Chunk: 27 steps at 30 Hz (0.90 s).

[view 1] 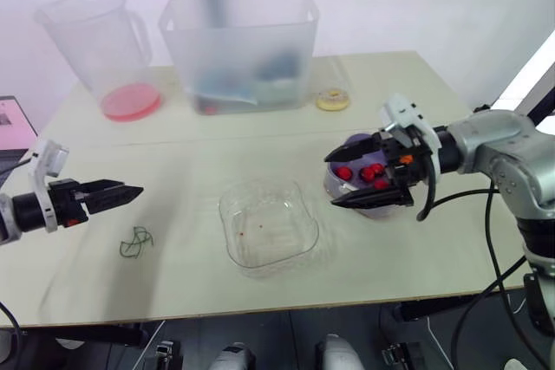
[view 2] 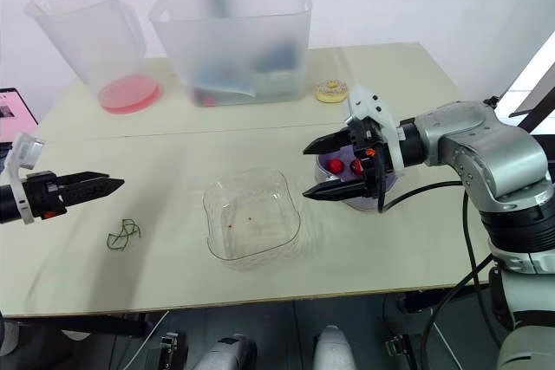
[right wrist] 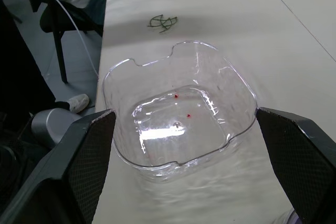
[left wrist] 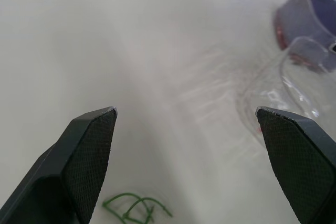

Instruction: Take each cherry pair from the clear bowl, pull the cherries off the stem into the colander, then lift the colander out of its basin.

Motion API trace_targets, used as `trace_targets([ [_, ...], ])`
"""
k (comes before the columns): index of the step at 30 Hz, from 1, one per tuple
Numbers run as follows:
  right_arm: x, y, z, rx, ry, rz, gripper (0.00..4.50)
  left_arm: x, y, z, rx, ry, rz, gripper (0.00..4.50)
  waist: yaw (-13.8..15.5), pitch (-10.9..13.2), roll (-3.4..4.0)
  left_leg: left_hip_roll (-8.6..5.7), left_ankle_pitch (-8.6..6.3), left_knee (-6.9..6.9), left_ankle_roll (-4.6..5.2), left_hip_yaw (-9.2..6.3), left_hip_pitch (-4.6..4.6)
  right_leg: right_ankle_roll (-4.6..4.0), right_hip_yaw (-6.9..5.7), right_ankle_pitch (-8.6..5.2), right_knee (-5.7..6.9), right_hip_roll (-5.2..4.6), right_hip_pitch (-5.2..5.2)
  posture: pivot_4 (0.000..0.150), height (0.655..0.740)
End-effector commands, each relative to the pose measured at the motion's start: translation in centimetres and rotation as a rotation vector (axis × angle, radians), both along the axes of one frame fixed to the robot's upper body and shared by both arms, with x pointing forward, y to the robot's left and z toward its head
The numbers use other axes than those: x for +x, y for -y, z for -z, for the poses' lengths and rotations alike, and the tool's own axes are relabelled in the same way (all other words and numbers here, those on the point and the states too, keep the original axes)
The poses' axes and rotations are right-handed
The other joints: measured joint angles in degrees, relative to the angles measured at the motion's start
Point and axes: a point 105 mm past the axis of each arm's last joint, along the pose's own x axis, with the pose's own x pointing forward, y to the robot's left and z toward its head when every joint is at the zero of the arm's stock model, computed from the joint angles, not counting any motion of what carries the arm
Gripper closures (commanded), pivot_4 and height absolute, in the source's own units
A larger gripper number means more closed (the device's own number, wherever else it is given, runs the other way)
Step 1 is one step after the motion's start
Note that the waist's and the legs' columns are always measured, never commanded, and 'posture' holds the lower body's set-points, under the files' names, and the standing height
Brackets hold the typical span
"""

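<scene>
1. The clear bowl stands mid-table, near the front edge. It holds no cherries, just a few red specks on its bottom.
2. The colander sits just right of the bowl, with red cherries inside.
3. The right gripper hangs at the colander, pointing toward the bowl. Its fingers are spread wide, one above the cherries and one by the near rim, and they hold nothing. I cannot tell whether they touch the colander.
4. The left gripper hovers over bare table, well left of the bowl. Its fingers are wide apart and empty.
5. Green stems lie loose on the table, just below and in front of the left gripper.
6. At the back stand a clear jug, a pink disc, a frosted tub and a small ring.
</scene>
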Motion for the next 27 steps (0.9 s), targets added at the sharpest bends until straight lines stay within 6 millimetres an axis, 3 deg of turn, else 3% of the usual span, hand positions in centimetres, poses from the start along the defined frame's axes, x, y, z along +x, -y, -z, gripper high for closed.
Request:
trace_targets([
  [1,-0.4,0.7,-1.8,0.016,0.061,0.043,0.0,-0.4,1.6,-2.5,0.189,0.211,0.149,0.06,0.1,0.0,0.0,0.02,0.0,0.01,0.0,0.0,0.0,0.0,0.0,0.0,0.0,0.0,0.0,0.15,0.74],
  [3,-0.5,1.6,-1.8,0.024,0.064,0.092,0.0,-0.7,2.3,-1.2,0.398,0.325,0.266,0.06,0.2,0.0,0.01,0.04,0.0,-0.01,0.0,0.0,0.0,0.0,0.0,0.0,-0.03,-0.05,0.01,0.15,0.74],
  [4,-0.4,2.4,-1.5,0.022,0.064,0.146,0.0,-1.3,2.9,-0.7,0.417,0.313,0.339,0.06,0.2,0.0,0.0,0.04,0.0,-0.02,0.0,0.03,-0.01,0.0,0.0,0.0,-0.06,-0.06,0.02,0.15,0.74],
  [13,-2.4,10.6,0.0,-0.038,-0.04,0.57,0.0,-3.4,8.7,-4.5,0.209,0.416,0.697,0.06,1.5,0.0,0.02,-0.06,-0.02,0.04,0.03,0.26,-0.02,0.0,-0.04,0.0,-0.02,-0.01,0.08,0.15,0.74],
  [21,-6.2,17.6,1.3,-0.128,-0.088,0.832,0.0,-1.6,10.1,-8.0,0.096,0.491,0.714,0.06,1.5,0.0,0.02,-0.08,-0.05,0.14,0.11,0.34,0.12,0.0,-0.09,0.0,0.04,0.08,0.35,0.15,0.74],
  [27,-6.6,18.6,1.3,-0.153,-0.074,0.896,0.0,-0.7,10.5,-8.1,0.111,0.521,0.712,0.06,0.9,0.0,0.02,-0.04,-0.11,0.02,0.21,0.39,0.74,0.01,-0.09,0.0,-0.12,0.1,0.93,0.15,0.74],
])
